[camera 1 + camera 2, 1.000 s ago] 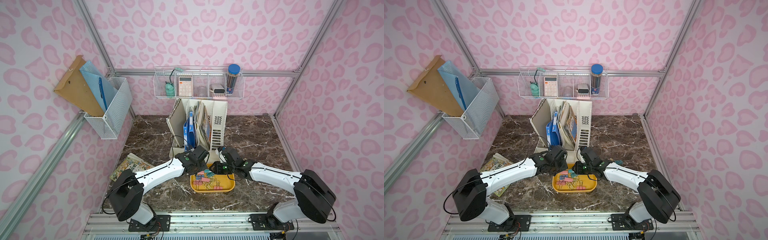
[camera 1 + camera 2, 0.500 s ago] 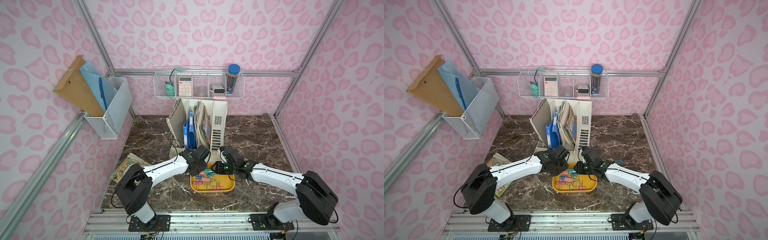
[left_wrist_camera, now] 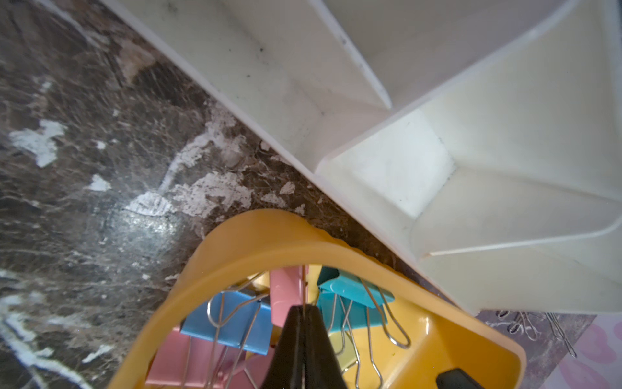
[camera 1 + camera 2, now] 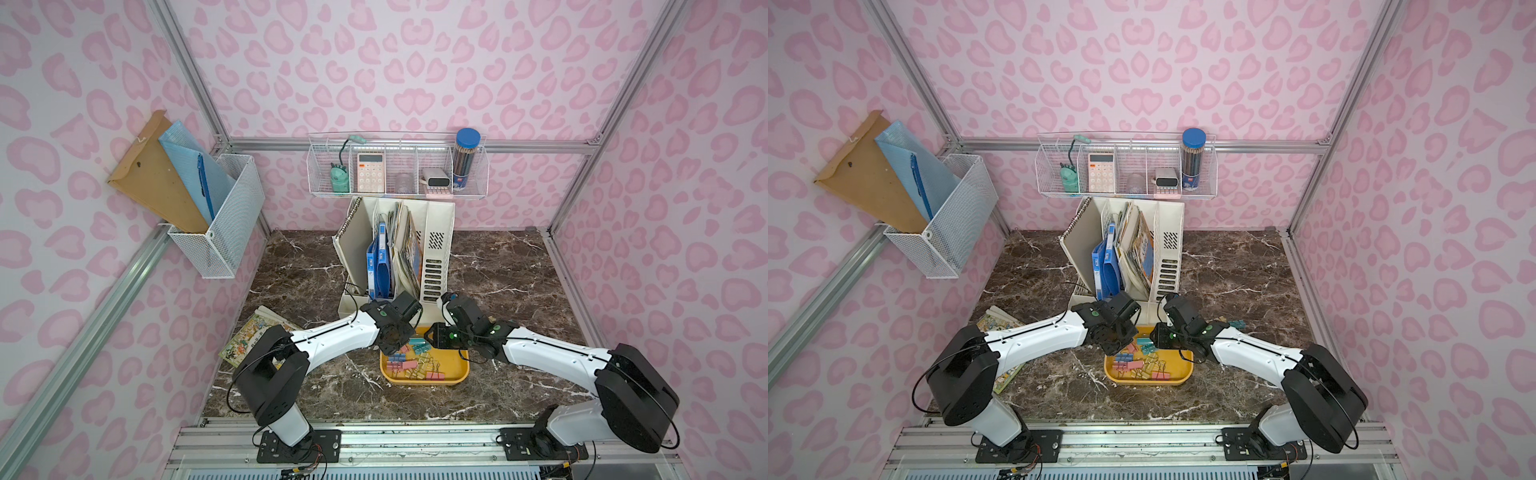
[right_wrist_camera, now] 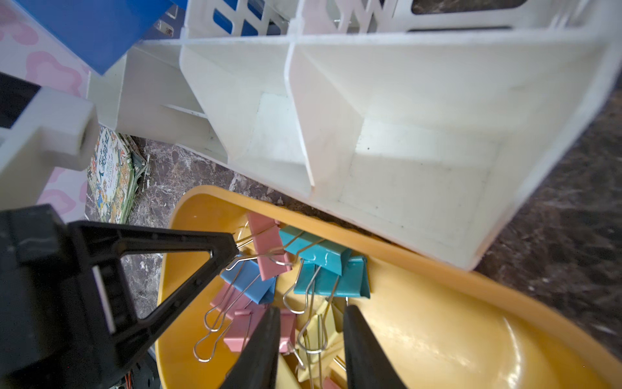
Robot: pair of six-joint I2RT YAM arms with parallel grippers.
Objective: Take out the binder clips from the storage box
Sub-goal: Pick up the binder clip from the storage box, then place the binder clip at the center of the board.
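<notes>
My 2 hands reach into the yellow storage box (image 5: 437, 336).
My left hand (image 5: 234, 247) pinches a pink binder clip (image 5: 266, 242) by its wire handle, the easiest hold for lifting; my right hand (image 5: 312, 308), spread, straddles a yellow clip (image 5: 331, 323) among the binder clips (image 4: 409, 360).

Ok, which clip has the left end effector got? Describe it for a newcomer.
Find the yellow storage box by the cream file organiser. At its organiser end, the left end effector pinches the handle of a pink clip, set between a blue clip and two teal ones.
</notes>
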